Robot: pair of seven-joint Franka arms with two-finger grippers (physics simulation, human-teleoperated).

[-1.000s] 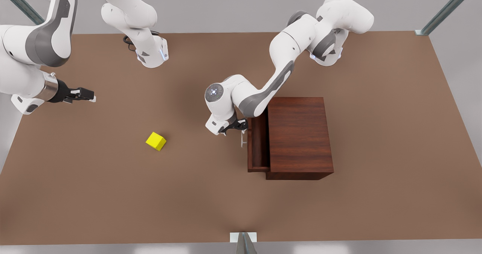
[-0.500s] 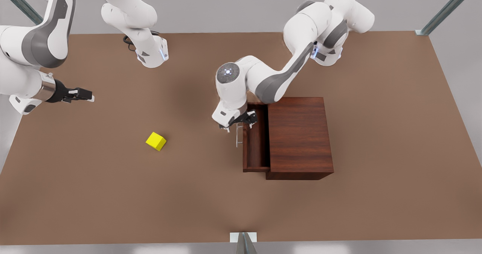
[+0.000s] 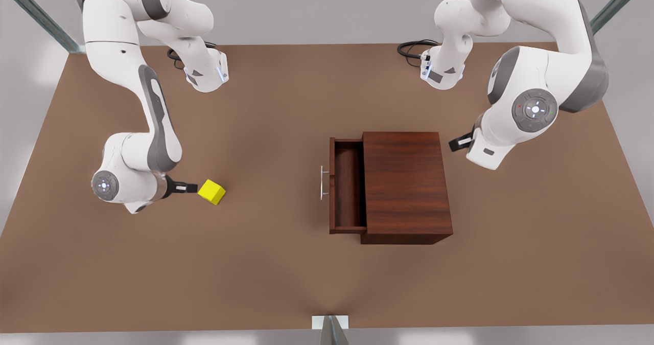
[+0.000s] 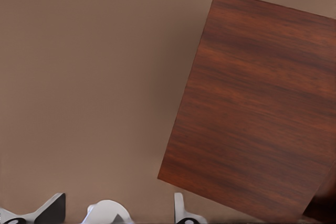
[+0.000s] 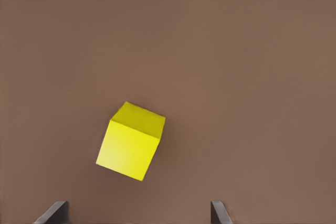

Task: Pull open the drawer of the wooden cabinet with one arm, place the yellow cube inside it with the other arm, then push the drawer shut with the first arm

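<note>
The wooden cabinet (image 3: 406,181) (image 4: 257,108) stands right of the table's middle in the front view. Its drawer (image 3: 348,186) is pulled out toward the front view's left, and its inside shows nothing in it. The silver handle (image 3: 323,182) is free. The yellow cube (image 3: 212,191) (image 5: 131,141) lies on the table at the front view's left. My right gripper (image 3: 191,187) (image 5: 135,212) is open, right beside the cube and pointing at it. My left gripper (image 3: 458,143) is open, raised off the cabinet's far side from the drawer.
The arm bases (image 3: 207,71) (image 3: 442,71) sit at the table's back edge with cables beside them. A small bracket (image 3: 330,322) marks the front edge. Bare table (image 3: 276,130) lies between the cube and the drawer.
My left gripper let go of the drawer handle and swung away past the cabinet to the front view's right. The drawer slid out a little farther. My right gripper came down beside the cube.
</note>
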